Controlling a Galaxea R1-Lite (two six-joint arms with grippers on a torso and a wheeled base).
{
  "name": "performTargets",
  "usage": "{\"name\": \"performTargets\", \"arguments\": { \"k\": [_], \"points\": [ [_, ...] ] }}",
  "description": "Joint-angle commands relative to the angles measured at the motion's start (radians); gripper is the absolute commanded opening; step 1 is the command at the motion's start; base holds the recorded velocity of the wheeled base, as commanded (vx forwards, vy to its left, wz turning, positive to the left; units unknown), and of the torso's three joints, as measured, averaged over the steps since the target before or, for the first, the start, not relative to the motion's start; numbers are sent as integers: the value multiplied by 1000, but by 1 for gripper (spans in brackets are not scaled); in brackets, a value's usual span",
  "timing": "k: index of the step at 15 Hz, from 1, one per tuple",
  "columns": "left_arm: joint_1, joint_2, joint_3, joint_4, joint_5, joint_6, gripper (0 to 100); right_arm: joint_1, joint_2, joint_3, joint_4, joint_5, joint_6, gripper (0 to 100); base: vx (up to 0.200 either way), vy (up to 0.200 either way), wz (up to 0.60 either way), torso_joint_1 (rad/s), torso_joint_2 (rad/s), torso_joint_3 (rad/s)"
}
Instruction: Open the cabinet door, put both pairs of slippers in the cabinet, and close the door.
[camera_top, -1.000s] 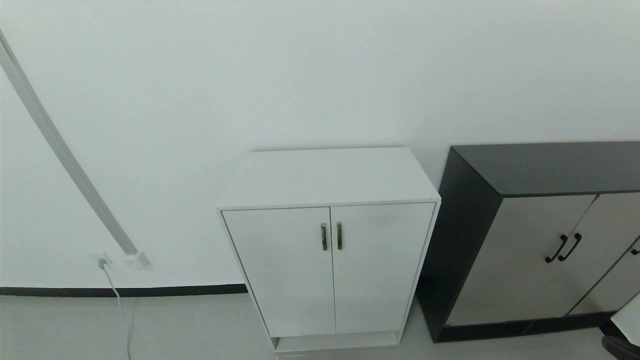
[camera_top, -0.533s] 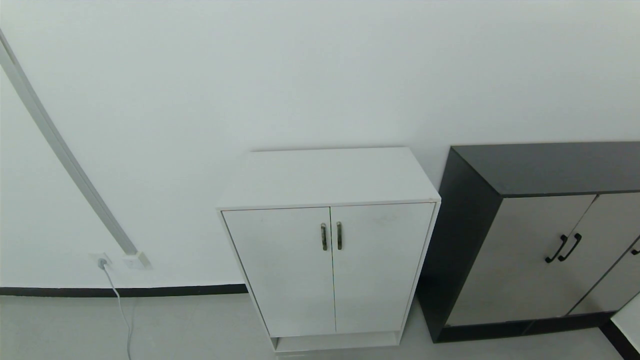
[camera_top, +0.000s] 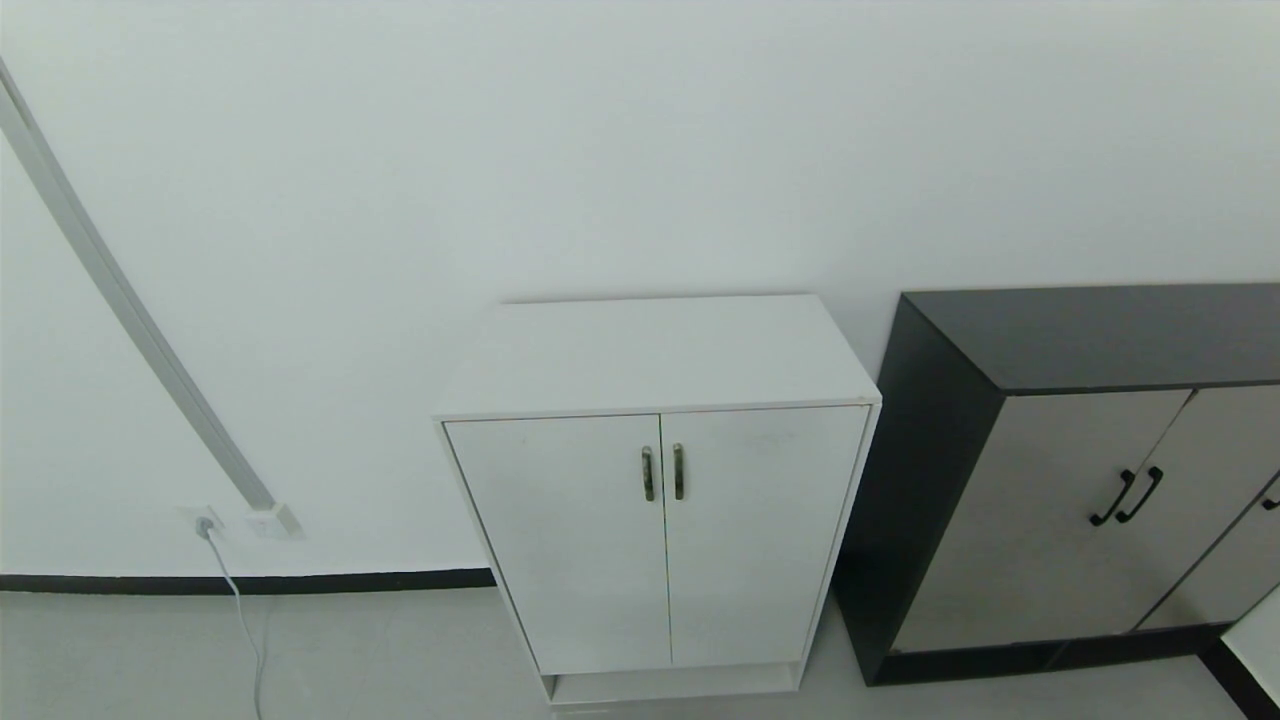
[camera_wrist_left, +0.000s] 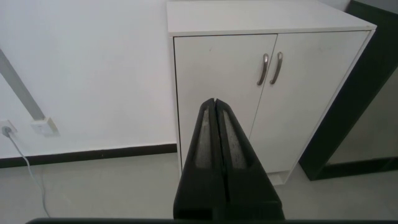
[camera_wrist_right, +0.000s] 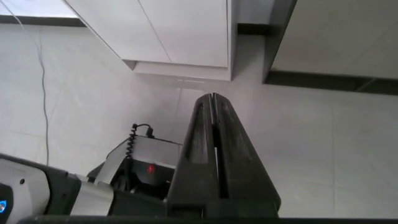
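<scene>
The left gripper (camera_wrist_left: 215, 102) is nearest, and its jaws are pressed together with no gap and nothing between them; it points towards the front of the white cabinet (camera_wrist_left: 267, 93) and is well apart from it. The right gripper (camera_wrist_right: 213, 96) has its jaws shut tight on nothing in the same way, and it hangs over the pale tiled floor (camera_wrist_right: 323, 143), in front of the cabinet's foot. Further away, in the head view, the white cabinet (camera_top: 655, 500) stands on the floor at about 6 o'clock from the middle of the picture, with its back to the white wall (camera_top: 640, 150). Both of its doors are closed and lie flush. The two slim metal handles, the left handle (camera_top: 648, 473) and the right handle (camera_top: 678, 471), stand upright just beside each other at the seam where the doors meet, in the upper part. A low open gap runs under the doors. From the white cabinet, a black cabinet (camera_top: 940, 480) with grey doors stands at 3 o'clock, just beside it. At 9 o'clock, low on the wall, there is a wall socket (camera_top: 203, 522) with a white cable (camera_top: 240, 610) hanging down to the floor. A grey conduit (camera_top: 110, 280) rises from near the socket towards 11 o'clock.
</scene>
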Motion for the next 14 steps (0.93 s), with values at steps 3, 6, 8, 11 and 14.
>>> {"name": "performTargets", "arguments": {
  "k": [3,6,8,11,14],
  "points": [
    [0,1,0,0,0,0,0,5,-24,-2,1,-1,-22,0,0,0,0,0,0,0],
    [0,1,0,0,0,1,0,1,-122,-3,70,-67,-128,0,0,0,0,0,0,0],
    [0,1,0,0,0,1,0,-4,-158,0,57,-75,-99,0,0,0,0,0,0,0],
    [0,1,0,0,0,0,0,-73,-234,0,57,-84,-78,0,0,0,0,0,0,0],
    [0,1,0,0,0,1,0,-122,-345,0,57,-84,-73,0,0,0,0,0,0,0]
  ]
}}
